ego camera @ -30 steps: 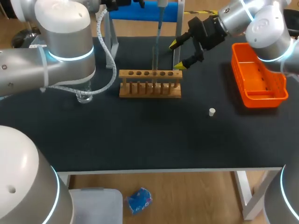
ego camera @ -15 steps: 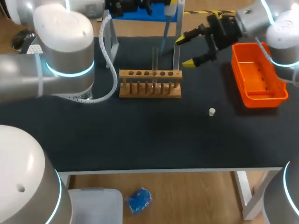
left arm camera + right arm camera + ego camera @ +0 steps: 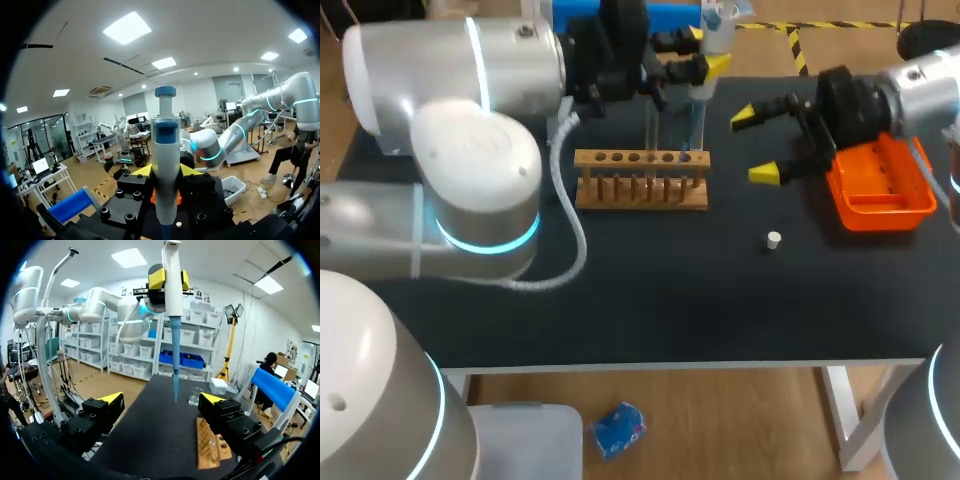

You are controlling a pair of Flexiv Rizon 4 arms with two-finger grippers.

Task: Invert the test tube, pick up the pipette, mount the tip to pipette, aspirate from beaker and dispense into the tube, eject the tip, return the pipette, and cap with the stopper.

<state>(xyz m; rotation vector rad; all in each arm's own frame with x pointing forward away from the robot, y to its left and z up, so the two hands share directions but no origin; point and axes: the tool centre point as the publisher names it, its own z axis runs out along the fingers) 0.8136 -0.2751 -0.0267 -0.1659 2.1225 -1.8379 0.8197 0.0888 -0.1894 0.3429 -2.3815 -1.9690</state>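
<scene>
**On the black counter: pipette clamped upright, right jaws empty**

Above the far side of the black counter (image 3: 620,290), the pipette (image 3: 706,40) stands upright. The left jaws are closed on its white body from both sides. In the left wrist view the body (image 3: 165,165) sits squarely between the two black finger blocks, with its blue plunger cap on top. A blue tip (image 3: 176,375) is mounted on it and points straight down. From the head view the tip ends close to the right end of the wooden rack (image 3: 641,180). A glass test tube (image 3: 651,130) stands in the rack just beside it.

The right jaws are spread wide and hold nothing. They hang to the right of the rack, well apart from the pipette, and the tip shows ahead of them, midway between the fingers. The orange basket (image 3: 880,195) lies under the right arm (image 3: 910,95). The small white stopper (image 3: 774,239) lies alone on the counter, nearer the front edge. In the right wrist view a clear beaker (image 3: 194,399) stands beyond the far end of the rack.
</scene>
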